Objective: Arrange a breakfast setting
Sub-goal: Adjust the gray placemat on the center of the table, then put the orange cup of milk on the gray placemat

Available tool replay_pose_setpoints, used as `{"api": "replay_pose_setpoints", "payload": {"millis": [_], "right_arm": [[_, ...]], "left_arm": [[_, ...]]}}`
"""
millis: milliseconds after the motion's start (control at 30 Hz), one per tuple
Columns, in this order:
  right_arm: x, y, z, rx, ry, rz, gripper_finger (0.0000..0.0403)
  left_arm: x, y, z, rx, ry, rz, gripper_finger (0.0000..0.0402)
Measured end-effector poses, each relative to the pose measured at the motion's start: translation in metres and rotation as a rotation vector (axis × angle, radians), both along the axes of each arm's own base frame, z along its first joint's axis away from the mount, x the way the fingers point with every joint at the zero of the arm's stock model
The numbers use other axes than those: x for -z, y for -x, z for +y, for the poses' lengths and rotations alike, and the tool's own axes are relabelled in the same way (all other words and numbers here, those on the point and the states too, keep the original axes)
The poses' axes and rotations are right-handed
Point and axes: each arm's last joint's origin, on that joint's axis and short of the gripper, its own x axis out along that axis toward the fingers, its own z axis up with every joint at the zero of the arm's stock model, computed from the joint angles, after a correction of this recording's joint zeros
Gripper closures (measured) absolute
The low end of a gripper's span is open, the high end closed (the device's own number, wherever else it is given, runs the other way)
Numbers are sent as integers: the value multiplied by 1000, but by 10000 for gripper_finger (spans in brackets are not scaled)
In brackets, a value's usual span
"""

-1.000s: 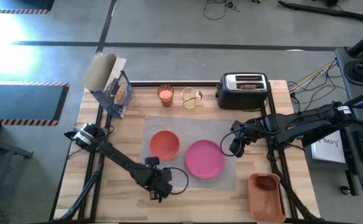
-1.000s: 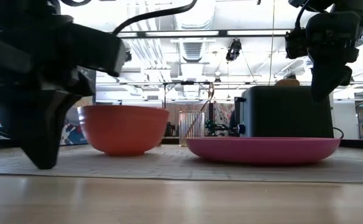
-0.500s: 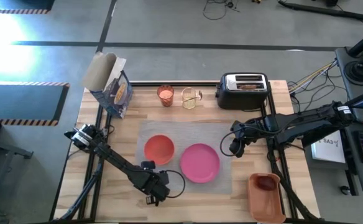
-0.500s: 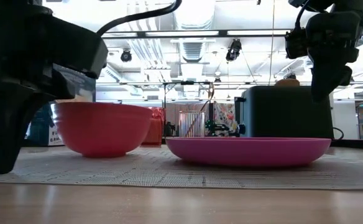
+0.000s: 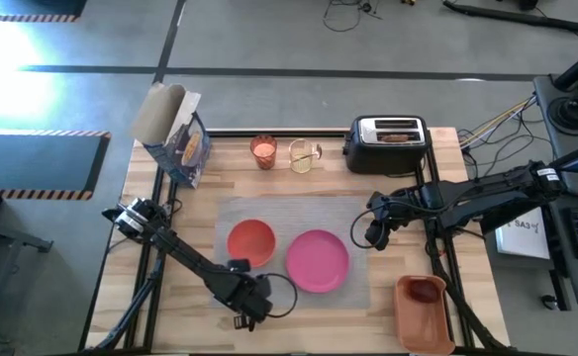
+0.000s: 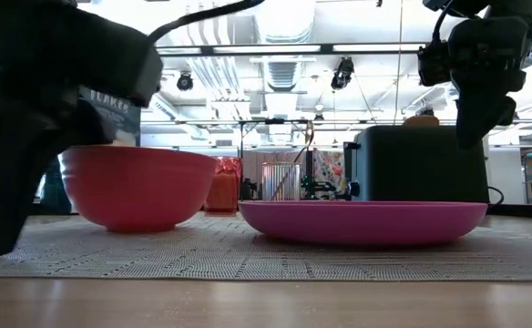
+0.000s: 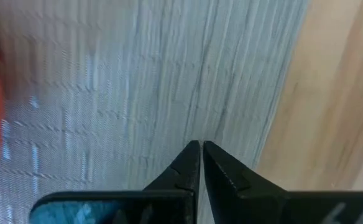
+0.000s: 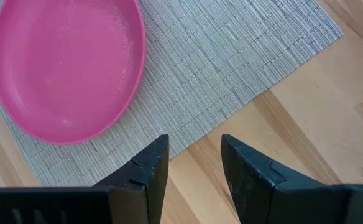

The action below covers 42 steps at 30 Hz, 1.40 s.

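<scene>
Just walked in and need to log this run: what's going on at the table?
The robot is laying a breakfast setting. The left pincer is shut on the near edge of the grey placemat, which carries the orange-red bowl and pink plate. The right pincer hangs open and empty over the mat's right edge. The toaster stands at the table's back.

Grey woven placemat (image 5: pixel 291 213), finely ribbed, on pale wood-grain tabletop (image 5: pixel 160 247). Plain pink plate (image 5: pixel 318 260); orange-red bowl (image 5: pixel 250 243) beside it. Orange-pink drink in small glass (image 5: pixel 263 151) near the back edge. Black-and-silver toaster (image 5: pixel 386 144) holding brown toast (image 5: pixel 397 137). Orange bin (image 5: pixel 425 314) at the front right corner.
</scene>
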Motion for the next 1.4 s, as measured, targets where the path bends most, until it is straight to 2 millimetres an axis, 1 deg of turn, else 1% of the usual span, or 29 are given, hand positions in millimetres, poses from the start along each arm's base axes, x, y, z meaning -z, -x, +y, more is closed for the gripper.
{"api": "replay_pose_setpoints", "payload": {"millis": [67,200,300,400,500,633,733,900,1000,1100,1167,1267,1333,1400], "right_arm": [[0,0,0,0,0,0,266],[0,0,0,0,0,-1,266],[0,0,0,0,0,-2,266],[0,0,0,0,-1,-2,266],[0,0,0,0,0,-2,266],[0,0,0,0,0,-3,266],[0,0,0,0,0,-2,266],[0,0,0,0,0,-3,266],[0,0,0,0,-1,-3,266],[0,0,0,0,0,-3,266],[0,0,0,0,-1,-4,266],[0,0,0,0,-1,-5,266],[0,-1,0,0,-1,-8,266],[-1,-1,0,0,-1,-12,266]], "left_arm": [[-8,-4,-1,8,-18,-32,398],[-38,-11,-4,53,-88,-68,398],[-56,-15,-5,73,-128,-89,398],[-69,-19,-7,87,-125,-116,398],[-75,-21,-7,93,-124,-129,391],[-83,-21,-1,88,-196,-121,362],[-87,-20,8,80,-264,-94,329],[-86,-18,23,115,-341,-11,272],[-84,-18,38,148,-393,45,248],[-86,-18,62,162,-422,81,239],[-89,-15,82,168,-422,99,238],[-94,-9,114,168,-396,81,238],[-97,-2,138,161,-358,50,238],[-99,5,161,146,-318,-18,238]]}}
